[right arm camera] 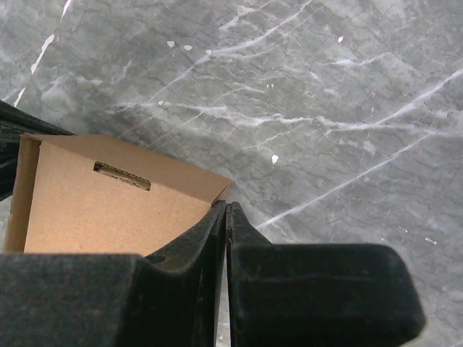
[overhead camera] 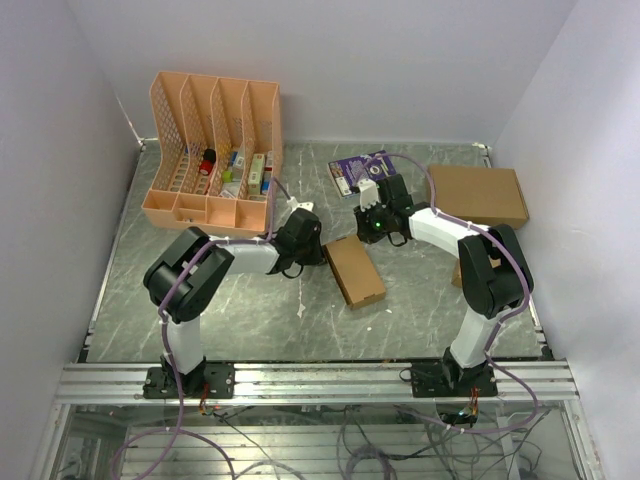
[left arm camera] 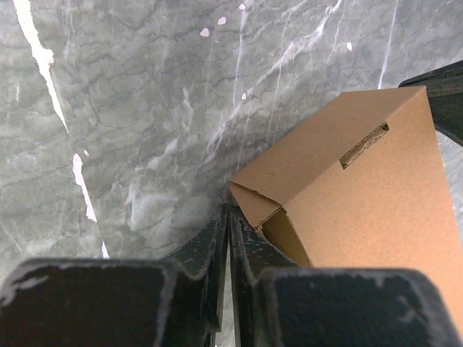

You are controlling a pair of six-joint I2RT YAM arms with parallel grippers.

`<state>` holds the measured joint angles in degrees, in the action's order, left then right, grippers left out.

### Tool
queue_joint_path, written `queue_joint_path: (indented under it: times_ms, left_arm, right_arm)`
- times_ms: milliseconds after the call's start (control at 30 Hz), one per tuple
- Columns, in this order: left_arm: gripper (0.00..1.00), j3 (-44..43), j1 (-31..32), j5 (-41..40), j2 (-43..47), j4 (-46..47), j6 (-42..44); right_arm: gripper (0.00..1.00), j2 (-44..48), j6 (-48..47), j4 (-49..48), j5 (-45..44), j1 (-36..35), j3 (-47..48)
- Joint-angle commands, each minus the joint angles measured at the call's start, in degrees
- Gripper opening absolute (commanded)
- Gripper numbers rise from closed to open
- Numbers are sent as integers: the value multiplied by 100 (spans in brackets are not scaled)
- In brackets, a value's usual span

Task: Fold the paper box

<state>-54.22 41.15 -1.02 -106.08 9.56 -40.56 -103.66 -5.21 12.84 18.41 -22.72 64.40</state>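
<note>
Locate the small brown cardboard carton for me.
In the top view the small brown cardboard carton lies at the table's centre, its far end between the left gripper and the right gripper.

A peach slotted file organizer (overhead camera: pixel 215 150) stands at the back left of the grey marbled table (overhead camera: pixel 250 310), with small items in its slots. A purple packet (overhead camera: pixel 355 170) lies at the back centre, and a large flat brown cardboard box (overhead camera: pixel 478 193) at the back right.

Matt cardboard paper box (overhead camera: pixel 355 270) on smooth marbled table (overhead camera: pixel 250 310).
</note>
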Motion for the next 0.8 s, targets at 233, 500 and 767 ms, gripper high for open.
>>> queue_joint_path:
  times_ms: [233,500,767]
  left_arm:
    - [16,-621,250,-73,-121,-502,479]
    - [16,-950,249,-17,-164,-893,536]
    - [21,-476,112,-177,217,-910,436]
  right_arm:
    - [5,66,-178,-80,464,-523,30]
    - [5,209,-282,-131,437,-778,-50]
    - [9,386,-331,-79,-73,-242,-21]
